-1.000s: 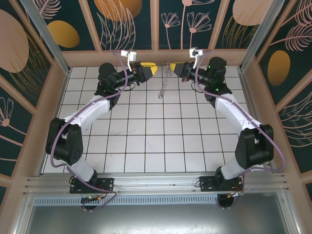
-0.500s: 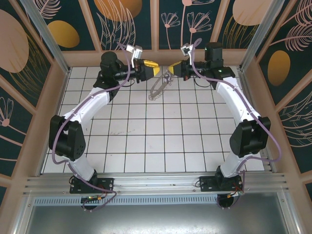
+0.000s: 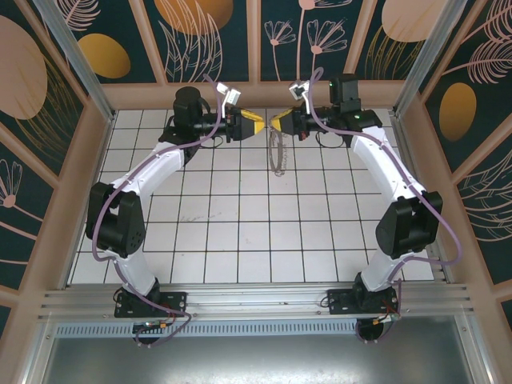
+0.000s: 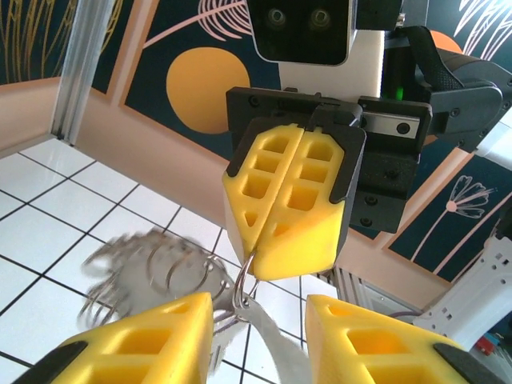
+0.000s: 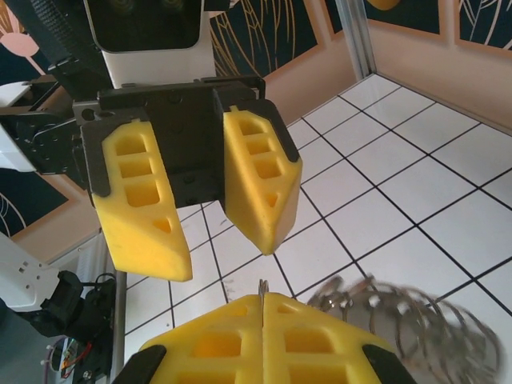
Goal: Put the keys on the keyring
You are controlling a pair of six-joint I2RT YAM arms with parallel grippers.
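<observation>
My right gripper (image 3: pixel 278 122) is shut on the keyring (image 3: pixel 278 152), which hangs below it as a thin grey loop over the far tiles. In the left wrist view the right gripper (image 4: pixel 260 272) pinches a thin metal ring (image 4: pixel 244 284) at its tips. The rest of the keyring (image 4: pixel 152 268) swings blurred to the left. A pale blurred strip (image 4: pixel 276 344) hangs from that ring; I cannot tell whether it is the key. My left gripper (image 4: pixel 258 308) is open, tips either side of the ring, just short of it. From the right wrist, the left gripper (image 5: pixel 224 256) faces my shut right gripper (image 5: pixel 262 300).
Both arms meet high near the back wall (image 3: pixel 256 92) of the enclosure. The white tiled floor (image 3: pixel 240 224) lies below them. Wooden side frames (image 3: pixel 88 152) stand to the left and right.
Both grippers have come closer together at the back centre, tips now almost touching. The hanging keyring has swung right and now dangles straight under the right gripper.
</observation>
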